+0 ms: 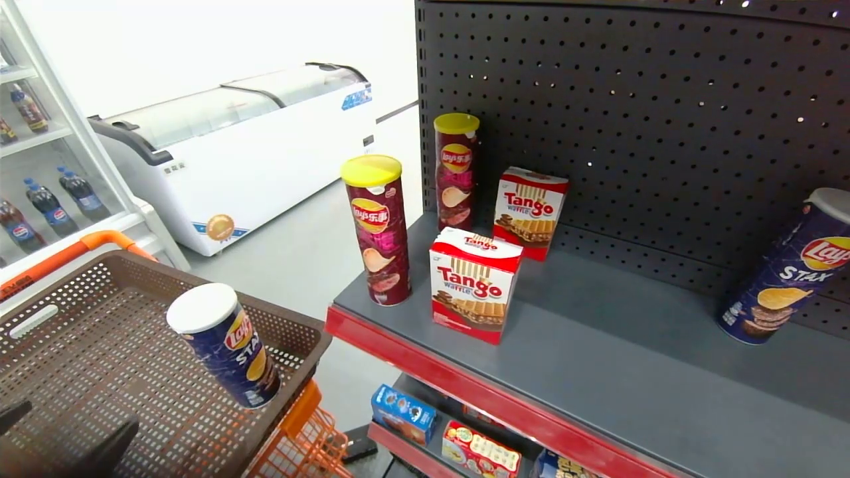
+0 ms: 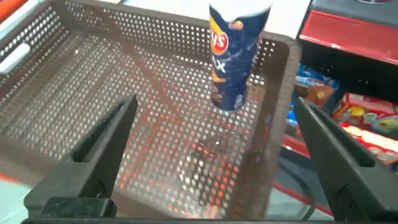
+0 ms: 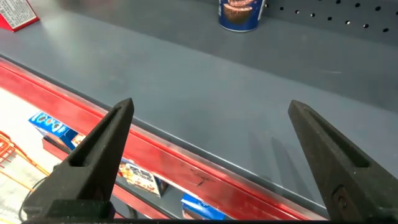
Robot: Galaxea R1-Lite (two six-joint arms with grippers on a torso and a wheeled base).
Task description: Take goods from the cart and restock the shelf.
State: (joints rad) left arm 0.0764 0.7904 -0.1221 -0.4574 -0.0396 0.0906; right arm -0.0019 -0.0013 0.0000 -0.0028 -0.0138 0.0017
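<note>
Blue white-lidded chip can (image 1: 226, 345) stands by the brown perforated cart basket's (image 1: 99, 358) right wall, untaken; its twin (image 1: 783, 279) already leans at the grey shelf's (image 1: 631, 345) back edge; left gripper (image 2: 214, 104) and right gripper (image 3: 211, 107) gape empty.

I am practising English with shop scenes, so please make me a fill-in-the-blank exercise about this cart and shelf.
1. The blue can in the brown basket has a ____ lid.
2. On the grey shelf stand ____ red wafer boxes.
3. Both maroon cans have ____ lids.
4. The jaws of the left gripper are ____.
Missing words: white; two; yellow; open.
</note>
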